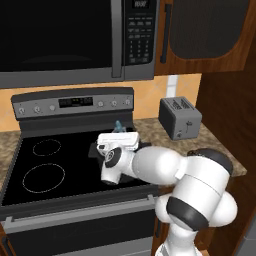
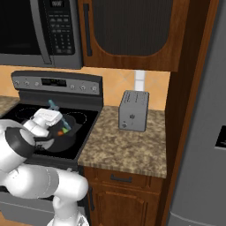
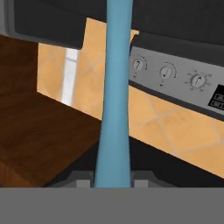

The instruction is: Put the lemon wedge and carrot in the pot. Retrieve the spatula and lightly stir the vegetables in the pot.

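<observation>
The gripper [image 3: 112,183] is clamped narrow on the spatula [image 3: 114,100], whose blue-teal shaft rises straight up from between the two dark finger tips in the hand view, crossing in front of the stove's knobbed control panel [image 3: 175,74] and the orange tiled backsplash [image 3: 175,131]; in the left base view the spatula [image 1: 118,125] pokes out as a small teal tip just above the white hand, on its far side, and in the right base view the spatula [image 2: 53,105] slants up and to the far left from the hand; the gripper [image 2: 49,115] sits over the left part of the pot [image 2: 70,132], which stands on the black cooktop [image 2: 84,115] at its right near part; the pot is dark and round, and the arm covers most of its left side; inside it, just right of the hand, lie the carrot [image 2: 60,132], a small orange piece, and the lemon wedge [image 2: 65,129], a yellow-green sliver touching or just beside the carrot; the spatula's lower end shows to the right of the hand, down in the pot beside the lemon wedge; in the left base view the pot [image 1: 94,149] shows as a dark edge left of the hand; the silver toaster [image 1: 180,117] stands on the speckled counter [image 2: 128,145] to the right of the stove, well apart from the pot; the microwave [image 1: 65,40] hangs above the cooktop.
</observation>
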Available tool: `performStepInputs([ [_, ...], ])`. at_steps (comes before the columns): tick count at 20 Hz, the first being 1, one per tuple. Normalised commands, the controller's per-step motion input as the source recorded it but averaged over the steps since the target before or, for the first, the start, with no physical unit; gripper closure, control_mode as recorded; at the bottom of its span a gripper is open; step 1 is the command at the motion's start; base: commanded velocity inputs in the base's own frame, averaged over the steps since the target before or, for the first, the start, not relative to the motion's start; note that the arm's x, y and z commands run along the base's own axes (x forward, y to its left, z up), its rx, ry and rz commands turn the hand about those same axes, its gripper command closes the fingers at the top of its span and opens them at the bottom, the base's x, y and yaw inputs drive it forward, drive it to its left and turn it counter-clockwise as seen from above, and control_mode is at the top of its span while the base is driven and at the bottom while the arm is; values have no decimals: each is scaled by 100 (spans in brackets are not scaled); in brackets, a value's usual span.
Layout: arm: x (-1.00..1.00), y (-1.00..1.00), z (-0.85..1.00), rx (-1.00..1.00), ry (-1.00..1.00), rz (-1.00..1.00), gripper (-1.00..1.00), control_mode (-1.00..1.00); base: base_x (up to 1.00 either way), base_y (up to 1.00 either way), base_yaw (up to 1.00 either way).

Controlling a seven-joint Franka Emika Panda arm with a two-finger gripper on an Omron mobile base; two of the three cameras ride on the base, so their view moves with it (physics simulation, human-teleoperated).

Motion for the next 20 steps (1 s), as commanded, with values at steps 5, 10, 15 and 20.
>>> performStepInputs([
  [5,2,8,-94,2,-1,5,100,-100,0,0,0],
  [10,-40,8,-97,10,0,-1,100,-100,0,0,0],
  [15,-85,24,-53,12,-1,-18,100,-100,0,0,0],
  [20,-22,4,-16,14,0,-21,100,-100,0,0,0],
])
